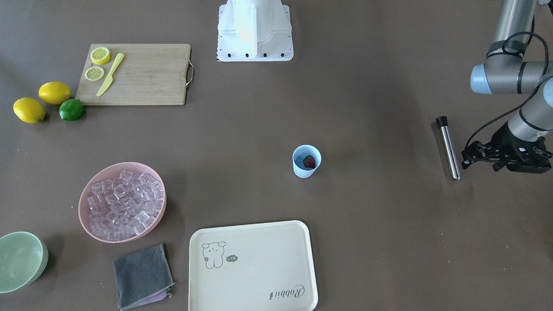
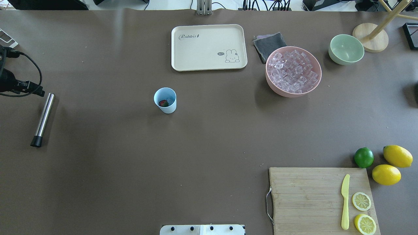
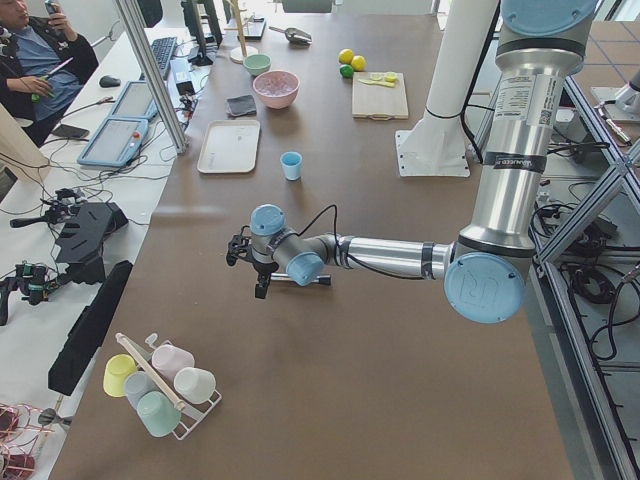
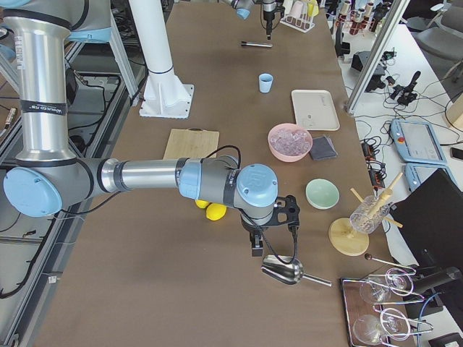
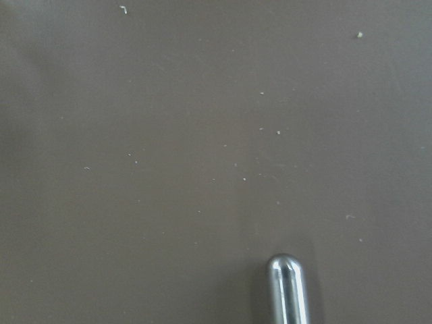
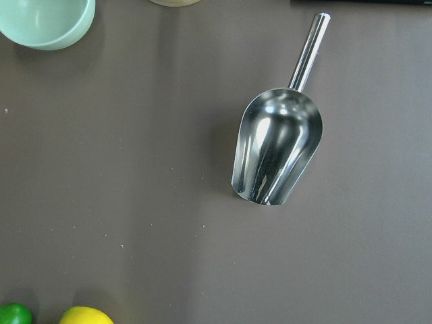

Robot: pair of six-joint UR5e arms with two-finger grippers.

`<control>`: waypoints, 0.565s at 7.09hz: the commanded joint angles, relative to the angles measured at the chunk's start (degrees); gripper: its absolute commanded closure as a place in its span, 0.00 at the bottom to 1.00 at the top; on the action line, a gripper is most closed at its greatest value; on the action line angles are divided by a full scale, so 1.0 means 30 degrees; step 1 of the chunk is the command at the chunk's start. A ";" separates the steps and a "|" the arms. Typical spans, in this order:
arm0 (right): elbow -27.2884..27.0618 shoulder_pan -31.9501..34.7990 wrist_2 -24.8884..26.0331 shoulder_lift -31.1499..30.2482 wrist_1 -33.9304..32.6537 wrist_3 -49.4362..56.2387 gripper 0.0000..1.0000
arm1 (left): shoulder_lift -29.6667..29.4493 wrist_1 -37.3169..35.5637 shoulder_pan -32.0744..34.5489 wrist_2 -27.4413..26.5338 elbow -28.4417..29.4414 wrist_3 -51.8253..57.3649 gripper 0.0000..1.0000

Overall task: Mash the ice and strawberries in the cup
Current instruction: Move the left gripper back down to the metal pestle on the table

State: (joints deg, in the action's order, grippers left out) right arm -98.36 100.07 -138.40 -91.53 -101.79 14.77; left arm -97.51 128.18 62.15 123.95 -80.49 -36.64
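Observation:
The light blue cup (image 1: pixel 306 161) (image 2: pixel 165 100) stands upright mid-table, holding a red strawberry (image 1: pixel 309 162) (image 2: pixel 163 103). Ice (image 1: pixel 123 203) (image 2: pixel 293 70) fills a pink bowl (image 1: pixel 84 216). A steel rod with a black end (image 1: pixel 448 147) (image 2: pixel 43 119) lies flat on the table, its tip in the left wrist view (image 5: pixel 289 290). My left gripper (image 1: pixel 503 159) (image 2: pixel 16 85) hovers just beside that rod; its fingers are spread wide open. My right gripper (image 4: pixel 257 246) hangs over a metal scoop (image 6: pixel 277 155), far from the cup; it is wide open.
A cutting board (image 1: pixel 142 82) holds lemon halves and a yellow knife, with two lemons and a lime (image 1: pixel 71 109) beside it. A cream tray (image 1: pixel 252 242), a grey cloth (image 1: pixel 142 274) and a pale green bowl (image 1: pixel 19 261) sit near the pink bowl.

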 commanded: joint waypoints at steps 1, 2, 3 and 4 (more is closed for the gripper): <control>-0.0114 -0.0015 -0.0097 0.0013 -0.0023 -0.0032 0.01 | -0.0192 0.0720 -0.0179 0.0051 -0.0206 -0.1920 0.03; -0.0114 0.0014 -0.0213 0.0071 -0.0053 -0.0032 0.01 | 0.0098 0.1215 -0.0876 -0.0036 -0.0383 -0.2632 0.07; -0.0027 0.0014 -0.0186 0.0129 -0.0024 -0.0032 0.01 | 0.0159 0.1713 -0.1405 -0.0269 -0.0240 -0.2813 0.07; -0.0084 0.0014 -0.0243 0.0101 -0.0082 -0.0032 0.01 | 0.0421 0.1718 -0.1614 -0.0271 -0.0355 -0.2612 0.10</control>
State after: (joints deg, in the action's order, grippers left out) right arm -98.57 100.10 -138.98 -91.24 -101.92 14.68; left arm -97.00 132.66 58.54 123.38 -81.33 -44.36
